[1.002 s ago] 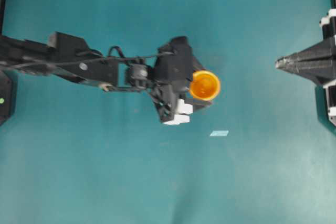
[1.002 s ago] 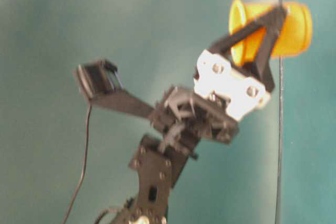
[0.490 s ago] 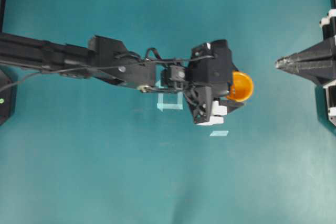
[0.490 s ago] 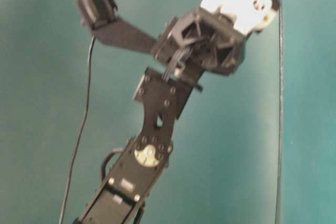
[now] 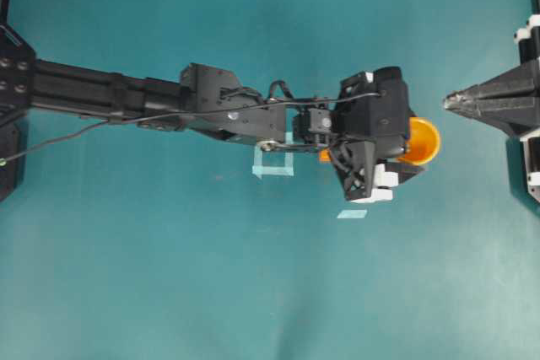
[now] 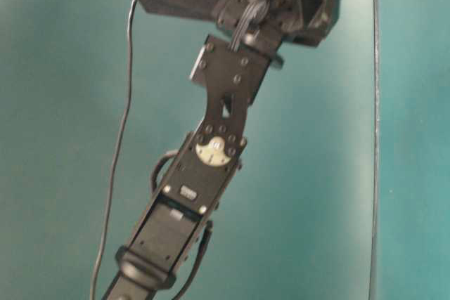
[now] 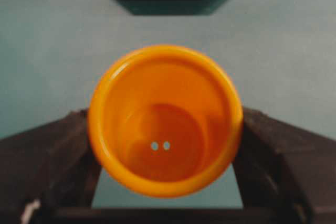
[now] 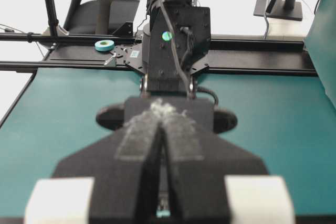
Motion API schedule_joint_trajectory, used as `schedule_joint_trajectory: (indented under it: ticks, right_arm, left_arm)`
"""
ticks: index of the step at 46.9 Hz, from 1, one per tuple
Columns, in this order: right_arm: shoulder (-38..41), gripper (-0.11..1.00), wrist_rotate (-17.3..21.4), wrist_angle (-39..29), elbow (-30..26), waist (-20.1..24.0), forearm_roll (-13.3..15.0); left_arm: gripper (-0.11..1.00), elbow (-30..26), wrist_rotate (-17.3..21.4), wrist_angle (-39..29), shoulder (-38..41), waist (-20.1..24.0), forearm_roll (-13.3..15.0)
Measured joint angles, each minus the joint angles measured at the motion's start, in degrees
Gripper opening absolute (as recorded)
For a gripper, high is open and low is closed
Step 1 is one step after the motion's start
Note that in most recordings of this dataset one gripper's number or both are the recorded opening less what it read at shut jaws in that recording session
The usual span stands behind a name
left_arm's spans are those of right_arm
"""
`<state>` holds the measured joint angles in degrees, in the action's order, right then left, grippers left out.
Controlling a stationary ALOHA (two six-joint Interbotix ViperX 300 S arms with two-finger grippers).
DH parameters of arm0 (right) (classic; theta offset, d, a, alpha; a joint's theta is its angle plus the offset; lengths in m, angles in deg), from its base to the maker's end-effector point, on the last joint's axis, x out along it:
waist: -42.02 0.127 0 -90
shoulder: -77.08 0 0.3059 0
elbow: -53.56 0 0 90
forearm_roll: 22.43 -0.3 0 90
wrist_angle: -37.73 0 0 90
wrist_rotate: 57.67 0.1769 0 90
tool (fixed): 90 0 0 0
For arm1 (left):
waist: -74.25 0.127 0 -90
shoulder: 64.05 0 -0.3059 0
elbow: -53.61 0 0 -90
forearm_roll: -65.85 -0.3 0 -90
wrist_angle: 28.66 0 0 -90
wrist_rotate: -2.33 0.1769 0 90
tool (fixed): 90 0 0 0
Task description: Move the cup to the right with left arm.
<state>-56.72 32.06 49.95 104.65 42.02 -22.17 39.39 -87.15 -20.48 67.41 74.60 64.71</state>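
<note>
The left arm [image 5: 126,99] reaches from the counter's [image 5: 169,276] left edge past its middle, its jaws pinching the cup [image 5: 419,142] at both sides, toward the right edge. The right gripper [image 5: 460,102] sits at that edge, jaws pressed together.

Left arm [image 6: 211,166] runs diagonally from bottom left up to top right, black links with screw heads and a round silver-white joint disc mid-span. Wrist block sits at the top edge, partly cropped; a white bit shows at the corner. Thin black cable [image 6: 116,166] hangs down its left side. Teal tabletop [image 6: 63,138] behind, with a thin dark vertical line [image 6: 374,138] at right.
</note>
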Motion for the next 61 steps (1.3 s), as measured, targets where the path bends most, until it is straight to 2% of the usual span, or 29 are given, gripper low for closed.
schedule_joint_trajectory:
  ticks: [27, 39, 61]
  right_arm:
    - [0.0, -0.01, -0.1, -0.1, -0.5, 0.1, 0.0]
    - [-0.1, -0.01, -0.1, 0.0, -0.6, 0.1, 0.0]
    - [0.0, -0.01, -0.1, 0.0, -0.7, 0.0, 0.0]
  left_arm:
    - [0.69, -11.2, 0.0, -4.9, 7.7, -0.6, 0.0]
    - [0.69, -14.4, 0.2, -9.5, 8.6, 0.3, 0.0]
    - [0.69, -19.8, 0.3, -13.0, 11.3, 0.6, 0.0]
